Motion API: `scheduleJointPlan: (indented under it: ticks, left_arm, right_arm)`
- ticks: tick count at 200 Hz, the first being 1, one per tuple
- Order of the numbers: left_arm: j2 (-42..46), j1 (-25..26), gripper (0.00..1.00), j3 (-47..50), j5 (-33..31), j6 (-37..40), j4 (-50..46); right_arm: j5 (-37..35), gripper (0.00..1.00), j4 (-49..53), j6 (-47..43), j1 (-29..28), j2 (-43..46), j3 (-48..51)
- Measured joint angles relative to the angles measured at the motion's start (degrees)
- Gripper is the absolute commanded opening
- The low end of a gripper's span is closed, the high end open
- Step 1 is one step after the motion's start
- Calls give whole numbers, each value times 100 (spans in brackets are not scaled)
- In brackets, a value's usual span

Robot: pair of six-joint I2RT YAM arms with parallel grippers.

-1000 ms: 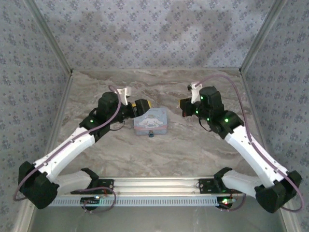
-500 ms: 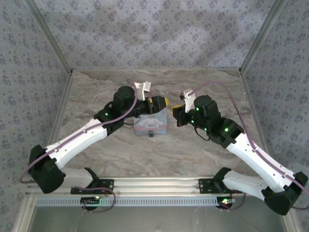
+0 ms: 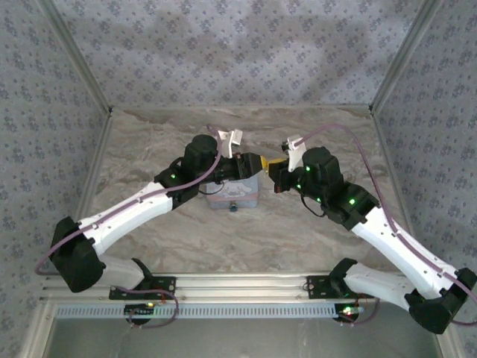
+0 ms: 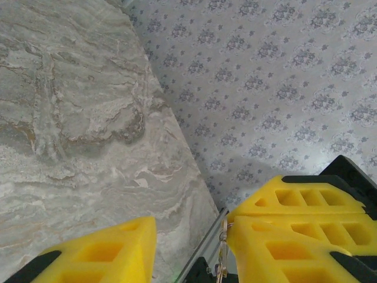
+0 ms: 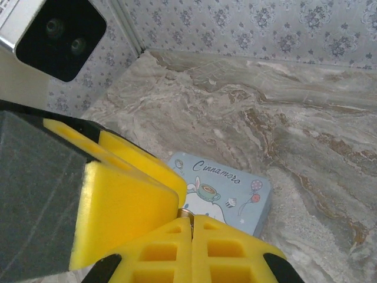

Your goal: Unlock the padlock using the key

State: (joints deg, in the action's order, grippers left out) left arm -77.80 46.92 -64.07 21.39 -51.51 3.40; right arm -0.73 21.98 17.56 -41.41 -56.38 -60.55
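Note:
A tiny dark padlock [image 3: 233, 207] hangs at the front edge of the pale blue tin box [image 3: 235, 195]. Above the box my two yellow-tipped grippers meet tip to tip. My right gripper [image 3: 275, 162] [image 5: 191, 221] is shut on the key [image 5: 188, 213], a bit of metal poking out between its pads. The left wrist view shows the key [image 4: 222, 254] and its ring dangling by the right-hand finger [image 4: 294, 250], inside the gap of my left gripper [image 3: 253, 159] [image 4: 191, 239]. That gripper's jaws stand partly apart, not pinching anything.
The tin box [image 5: 238, 188] lies flat on the marble tabletop [image 3: 313, 224], printed lid up. Patterned walls [image 3: 223, 60] close in the back and both sides, with metal corner posts. A rail [image 3: 238, 283] runs along the near edge by the arm bases.
My left arm swung right and rose over the box to meet the right gripper, its jaws narrowing. The right gripper shifted slightly left, still shut.

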Motion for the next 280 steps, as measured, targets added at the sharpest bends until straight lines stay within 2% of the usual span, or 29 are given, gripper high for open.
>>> scheduleJointPlan:
  ticks: [40, 72, 104, 140, 162, 175, 186, 213, 249, 280]
  left_arm:
    - [0, 4, 22, -7, 33, -63, 103]
    - [0, 9, 20, -20, 52, -72, 221]
    - [0, 9, 0, -33, 52, -107, 291]
    - [0, 4, 0, -48, 55, -107, 284]
    - [0, 9, 0, -114, 52, -26, 245]
    - [0, 9, 0, -201, 50, 98, 92]
    - [0, 9, 0, -315, 55, 249, -85]
    - [0, -4, 0, -664, 234, 660, -573]
    - [0, -31, 0, -905, 782, 931, -796]
    - [0, -31, 0, -905, 1185, 946, -789]
  right_arm:
    - [0, 0, -2, 15, 0, 7, 11]
    - [0, 0, -11, 24, 0, 15, 55]
    - [-4, 0, -74, 61, 0, 15, 70]
    - [-17, 0, -107, 96, 2, 79, 85]
    - [-13, 34, -131, 103, 13, 103, 87]
    - [4, 43, -122, 107, 22, 160, 105]
    - [66, 43, -114, 127, 59, 260, 151]
    - [601, 40, -44, 129, 452, 592, 212]
    - [1906, 34, -267, 343, 1191, 870, 313]
    - [2940, 42, -719, 699, 1545, 903, 557]
